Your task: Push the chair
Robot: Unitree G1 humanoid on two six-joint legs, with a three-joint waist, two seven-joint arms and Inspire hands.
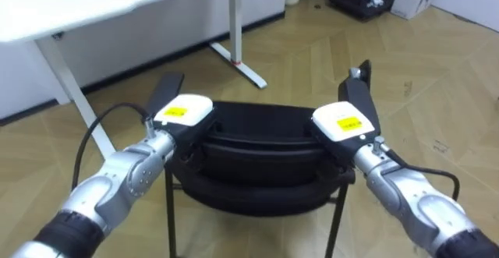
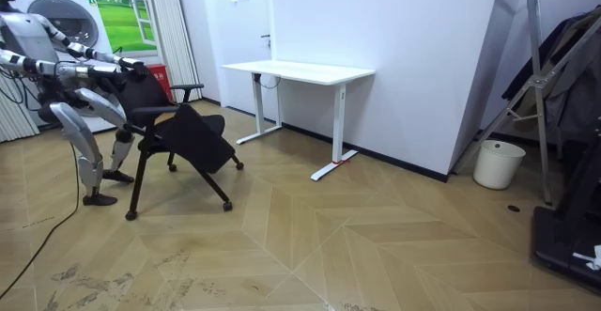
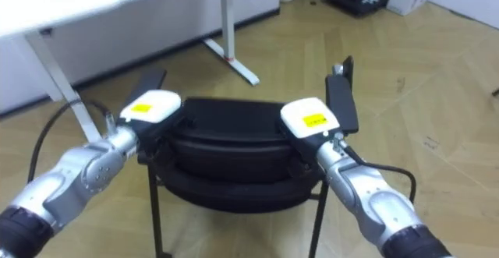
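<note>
A black office chair (image 1: 257,145) with two armrests stands right in front of me, its backrest towards me. My left hand (image 1: 183,111) rests on the top left of the backrest. My right hand (image 1: 343,122) rests on the top right. The fingers of both merge with the black backrest, so their grip is unclear. In the room view I stand at the left behind the chair (image 2: 183,132), both arms stretched forward to its back, facing the white desk.
A white desk (image 2: 300,70) on white legs stands against the wall beyond the chair; its leg and foot (image 1: 238,55) lie just ahead. Open wooden floor (image 2: 329,226) stretches to the room view's right. A white bin (image 2: 498,163) and dark equipment stand far right.
</note>
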